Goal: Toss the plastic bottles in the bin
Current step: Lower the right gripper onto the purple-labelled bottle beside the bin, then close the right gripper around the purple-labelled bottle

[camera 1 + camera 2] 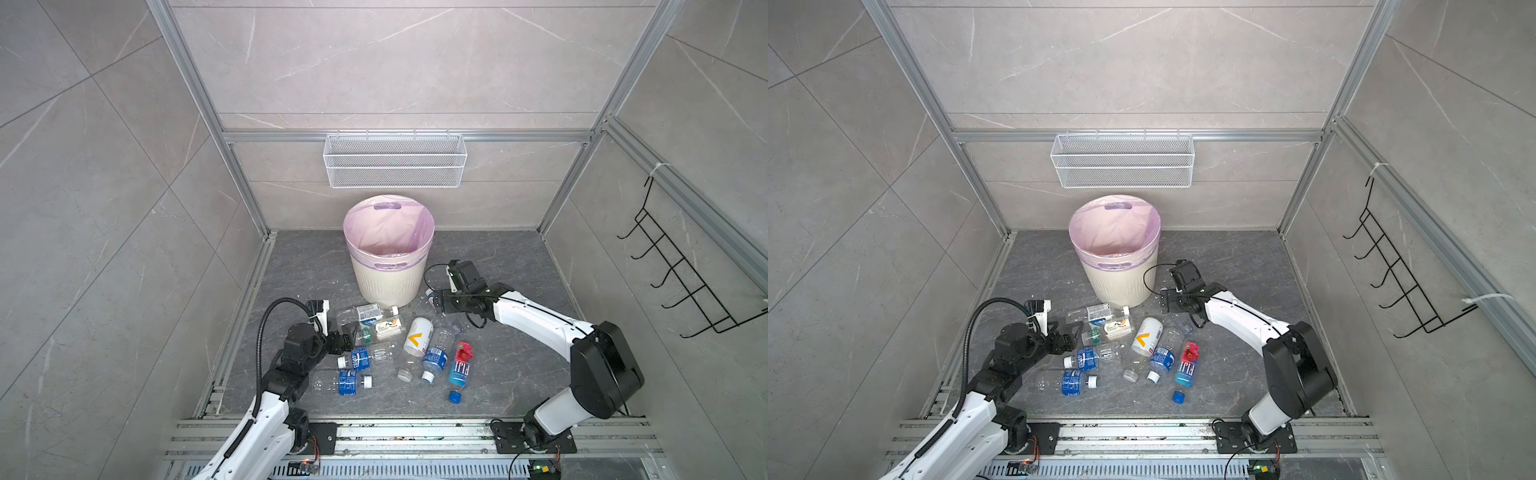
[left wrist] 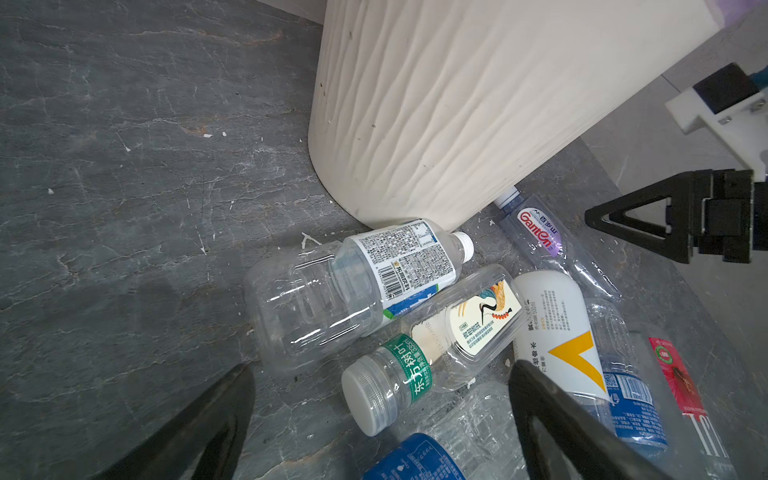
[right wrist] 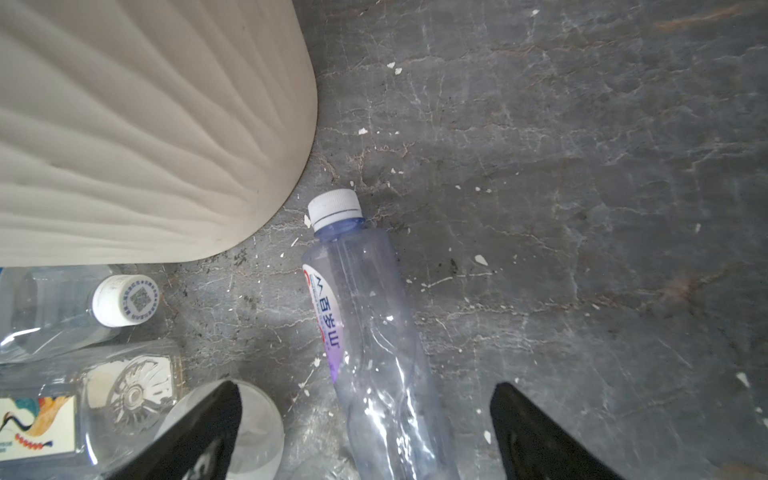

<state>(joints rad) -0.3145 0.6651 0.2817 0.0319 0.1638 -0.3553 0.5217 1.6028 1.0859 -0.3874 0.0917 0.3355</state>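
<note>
The cream ribbed bin (image 1: 388, 266) with its pink liner stands at the back of the dark floor. Several plastic bottles lie in front of it, among them a white one with a yellow mark (image 1: 417, 336) and a red-and-blue one (image 1: 460, 365). My left gripper (image 1: 347, 332) is open at the pile's left edge. A green-necked, grey-capped bottle (image 2: 386, 390) lies between its fingers (image 2: 552, 424), untouched. My right gripper (image 1: 436, 301) is open low beside the bin. Its fingers (image 3: 536, 432) straddle a purple-tinted clear bottle (image 3: 361, 311) with gaps on both sides.
A white wire-mesh basket (image 1: 395, 162) hangs on the back wall above the bin. A black wire hook rack (image 1: 681, 266) hangs on the right wall. Aluminium rails (image 1: 415, 432) run along the front edge. Bare floor lies right of the bottles.
</note>
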